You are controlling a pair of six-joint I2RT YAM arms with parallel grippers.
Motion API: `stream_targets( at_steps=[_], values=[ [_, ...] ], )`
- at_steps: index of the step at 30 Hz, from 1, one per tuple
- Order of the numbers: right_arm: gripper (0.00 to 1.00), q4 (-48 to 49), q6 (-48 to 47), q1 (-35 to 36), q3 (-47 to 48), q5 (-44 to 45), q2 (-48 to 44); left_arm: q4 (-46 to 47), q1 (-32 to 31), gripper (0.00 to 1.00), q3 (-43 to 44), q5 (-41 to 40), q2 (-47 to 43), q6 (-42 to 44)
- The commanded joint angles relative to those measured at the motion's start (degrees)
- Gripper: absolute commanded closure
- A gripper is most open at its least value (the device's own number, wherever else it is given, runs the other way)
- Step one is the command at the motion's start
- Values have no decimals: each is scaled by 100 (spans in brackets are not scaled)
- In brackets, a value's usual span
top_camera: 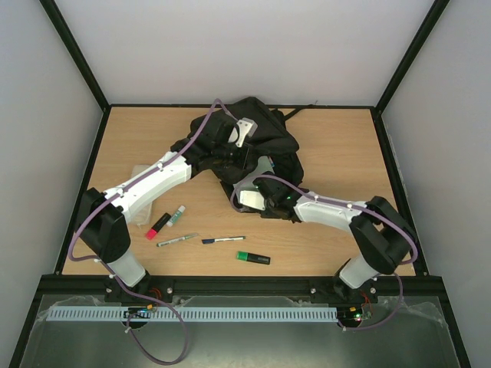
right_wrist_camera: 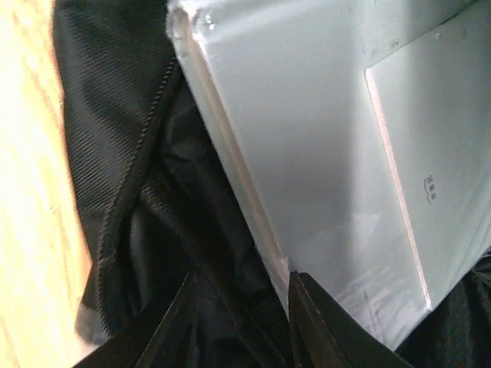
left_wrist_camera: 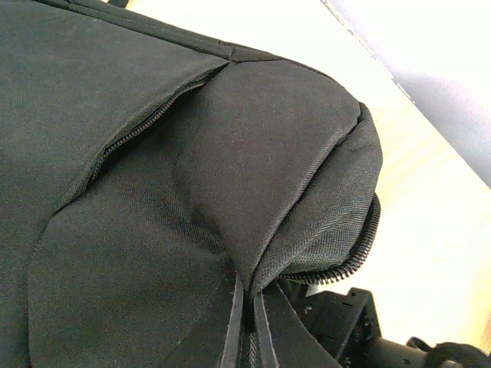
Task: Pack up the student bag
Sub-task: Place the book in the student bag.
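my left gripper is pinched tight on a fold of the bag, holding it up so the mouth gapes. the bag lies under and ahead of both grippers. my right gripper sits half apart at the white book corner, aiming it inside; i cannot tell if it clamps.

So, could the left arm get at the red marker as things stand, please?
Probably not yet: the left gripper is shut on the bag. The red marker lies uncovered on the table beside that arm, so once freed, the way looks clear.
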Motion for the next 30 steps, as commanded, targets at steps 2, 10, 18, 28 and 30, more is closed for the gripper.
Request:
stream_targets(
  at_steps=[2,10,18,28,30],
  values=[
    [67,540,-55,37,233,287,404,432,14,98,269,296,-249,-40],
    [71,1979,-101,23,268,1012,1092,423,14,98,266,323,-225,-41],
    [72,3182,24,10,335,1328,1637,423,13,98,273,348,-223,-37],
    [72,4487,-857,-205,373,1746,2394,423,14,98,273,384,-234,-33],
    [72,4504,-798,-294,448,1751,2474,423,21,98,280,394,-234,-27]
  ],
)
